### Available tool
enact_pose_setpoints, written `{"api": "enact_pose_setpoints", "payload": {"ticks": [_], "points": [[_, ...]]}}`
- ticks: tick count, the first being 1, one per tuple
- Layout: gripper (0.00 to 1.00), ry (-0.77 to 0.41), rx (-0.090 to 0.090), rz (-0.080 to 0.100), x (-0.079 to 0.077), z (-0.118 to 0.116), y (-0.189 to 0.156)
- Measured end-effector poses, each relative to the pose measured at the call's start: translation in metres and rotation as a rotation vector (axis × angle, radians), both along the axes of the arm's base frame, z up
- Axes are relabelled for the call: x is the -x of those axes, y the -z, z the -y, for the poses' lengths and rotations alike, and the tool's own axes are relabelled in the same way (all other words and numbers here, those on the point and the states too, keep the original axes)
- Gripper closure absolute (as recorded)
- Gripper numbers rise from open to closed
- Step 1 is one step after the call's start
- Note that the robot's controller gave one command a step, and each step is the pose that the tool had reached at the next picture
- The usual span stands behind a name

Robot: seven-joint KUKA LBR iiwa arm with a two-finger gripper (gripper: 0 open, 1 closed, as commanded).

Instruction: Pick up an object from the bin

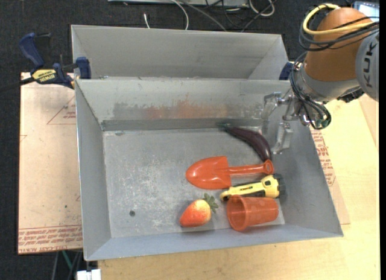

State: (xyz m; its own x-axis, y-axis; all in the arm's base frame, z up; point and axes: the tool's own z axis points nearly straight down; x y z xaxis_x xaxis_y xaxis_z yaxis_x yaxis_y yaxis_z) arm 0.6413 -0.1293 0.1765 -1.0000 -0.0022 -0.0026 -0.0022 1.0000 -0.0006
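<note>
Hanging at the grey metal bin's (145,173) right wall: tool (281,140), opening cannot be told, just beside a dark purple aubergine (250,140). Toward the front edge: orange shovel (220,172), yellow-black handle (253,189) with unreadable lettering, tipped orange cup (252,213), strawberry (196,213).
</note>
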Motion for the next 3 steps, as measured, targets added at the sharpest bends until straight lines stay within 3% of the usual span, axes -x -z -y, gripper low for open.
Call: {"api": "enact_pose_setpoints", "payload": {"ticks": [1, 2, 3], "points": [[0.0, 0.0, 0.0, 0.0, 0.0, 0.0, 0.0], [0.0, -0.017, 0.0, -0.001, 0.0, -0.01, 0.045], [0.0, -0.02, 0.002, 0.004, -0.004, -0.02, 0.044]]}}
